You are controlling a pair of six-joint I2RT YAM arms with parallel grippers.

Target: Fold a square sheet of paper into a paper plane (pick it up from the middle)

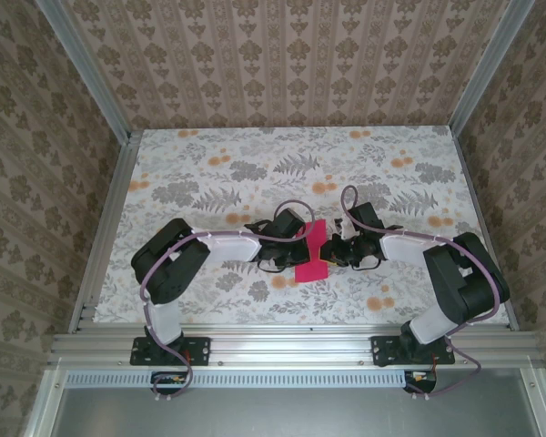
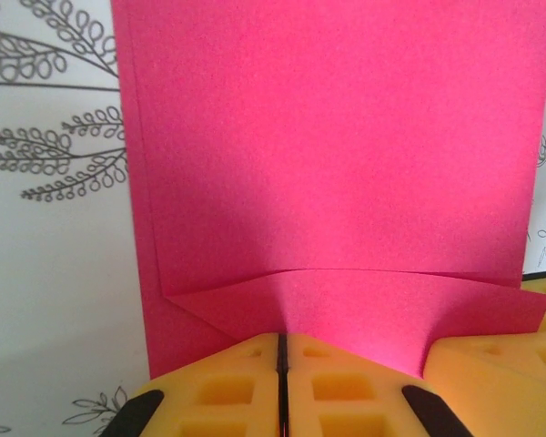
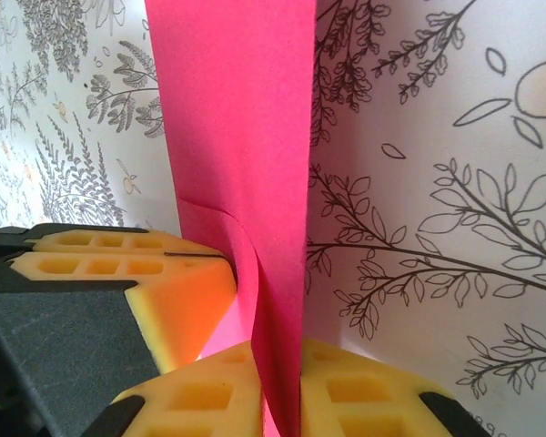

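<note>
The magenta-pink square sheet of paper [image 1: 311, 252] is lying on the table between the two arms, doubled over with a crease. My left gripper [image 1: 298, 238] is shut on its edge. In the left wrist view the yellow pads [image 2: 227, 382] meet in a thin seam with the paper [image 2: 328, 137] rising from it. My right gripper [image 1: 335, 251] pinches the same sheet from the other side. In the right wrist view the paper [image 3: 237, 109] runs edge-on between its pads [image 3: 364, 391], and the left gripper's pads [image 3: 136, 264] press the sheet at the left.
The floral-patterned table [image 1: 255, 173] stretches behind and to both sides of the arms. Aluminium rails [image 1: 105, 228] edge it left, right and front, with patterned walls [image 1: 291, 55] beyond.
</note>
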